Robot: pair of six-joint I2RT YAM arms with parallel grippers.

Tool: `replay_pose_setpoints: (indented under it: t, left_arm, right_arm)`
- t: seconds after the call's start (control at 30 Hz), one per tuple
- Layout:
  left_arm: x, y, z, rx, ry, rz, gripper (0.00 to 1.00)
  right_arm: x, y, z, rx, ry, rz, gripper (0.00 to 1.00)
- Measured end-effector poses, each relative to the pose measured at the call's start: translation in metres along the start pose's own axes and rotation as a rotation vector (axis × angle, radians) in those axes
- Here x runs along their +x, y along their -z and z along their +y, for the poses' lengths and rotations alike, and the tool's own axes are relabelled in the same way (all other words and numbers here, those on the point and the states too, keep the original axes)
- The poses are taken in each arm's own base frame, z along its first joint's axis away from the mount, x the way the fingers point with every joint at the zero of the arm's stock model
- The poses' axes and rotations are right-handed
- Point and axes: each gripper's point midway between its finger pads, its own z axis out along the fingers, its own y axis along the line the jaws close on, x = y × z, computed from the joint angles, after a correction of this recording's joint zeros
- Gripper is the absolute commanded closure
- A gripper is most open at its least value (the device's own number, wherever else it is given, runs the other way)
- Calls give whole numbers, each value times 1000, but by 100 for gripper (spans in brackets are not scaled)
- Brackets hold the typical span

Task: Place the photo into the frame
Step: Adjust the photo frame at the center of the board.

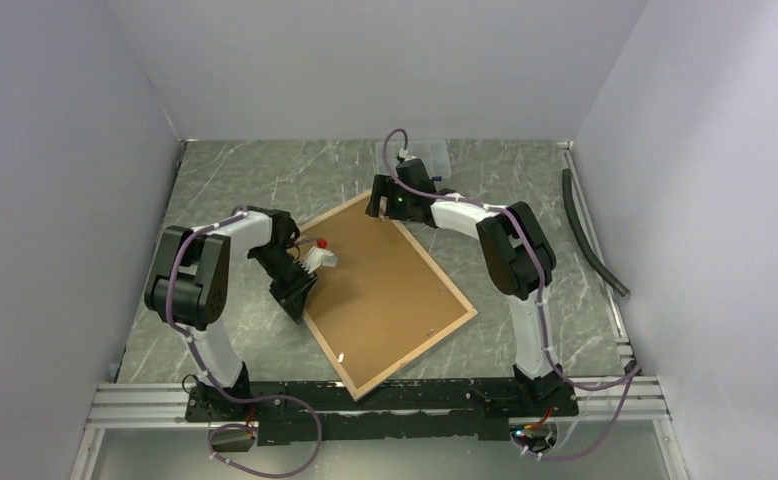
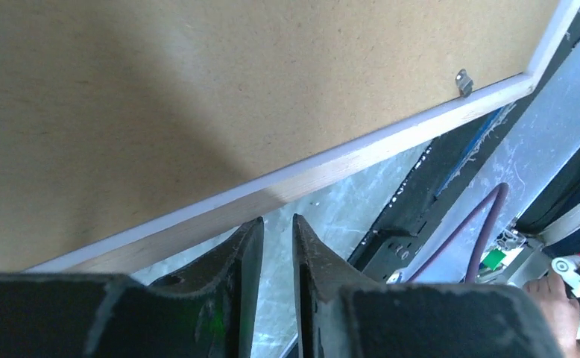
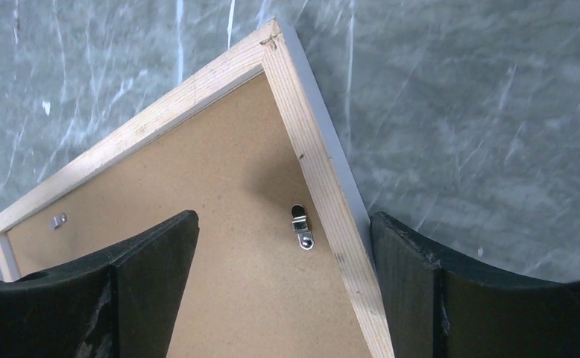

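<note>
The frame (image 1: 417,356) lies back side up on the table, turned at an angle, its light wood border around the brown backing board (image 1: 385,290). The photo is hidden. My left gripper (image 1: 300,305) is at the frame's left edge. In the left wrist view its jaws (image 2: 278,224) are almost together with nothing between them, tips just short of the wood border (image 2: 332,168). My right gripper (image 1: 383,205) is open over the frame's far corner. In the right wrist view (image 3: 283,218) it straddles the wood border (image 3: 313,164), with one finger outside the frame.
Small metal turn clips (image 3: 300,227) (image 2: 463,82) sit on the backing board near the border. A clear plastic box (image 1: 435,158) stands at the back. A black hose (image 1: 590,235) lies along the right wall. The arms' base rail (image 1: 385,395) runs along the near edge.
</note>
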Motion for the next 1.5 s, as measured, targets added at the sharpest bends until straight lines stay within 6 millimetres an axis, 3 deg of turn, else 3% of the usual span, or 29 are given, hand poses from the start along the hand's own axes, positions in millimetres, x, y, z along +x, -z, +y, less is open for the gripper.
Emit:
replay_pose_setpoints:
  t: [0.1,0.17,0.33,0.4,0.47,0.53,0.63,0.7,0.77,0.93,1.07,1.17,1.37,1.5]
  left_arm:
    - [-6,13,-3,16,-14,-11,61]
    - [-26,35,5,-5,-31,-86,58]
    - [-80,122,73,-200,0,-369,51]
    - [-89,147,105,-260,57,-447,46]
    - [-95,161,139,-291,130,-501,42]
    - [-99,159,171,-302,192,-526,43]
    - [-101,137,206,-288,275,-525,43]
    - [-103,124,210,-247,321,-525,43]
    - [-109,129,212,-261,326,-539,43]
    - [-117,127,216,-254,336,-563,45]
    - [-118,127,216,-242,329,-569,47]
    - [-116,122,212,-225,310,-567,50]
    - [-96,102,179,-145,266,-521,59]
    - [-79,94,163,-134,215,-486,62]
  right_arm:
    - [6,12,0,11,3,36,5]
    - [9,31,-6,30,-7,56,4]
    - [15,118,-8,66,-27,65,2]
    - [19,151,-8,58,-36,50,3]
    - [40,183,-12,55,-58,73,3]
    - [71,208,-20,54,-89,131,3]
    - [123,237,-34,70,-150,249,3]
    - [153,256,-41,81,-193,321,3]
    - [173,272,-42,68,-233,371,3]
    - [201,284,-37,21,-296,460,3]
    - [224,285,-43,31,-329,546,3]
    - [231,278,-46,50,-343,581,3]
    - [214,254,-60,87,-383,546,3]
    - [186,238,-78,148,-395,493,4]
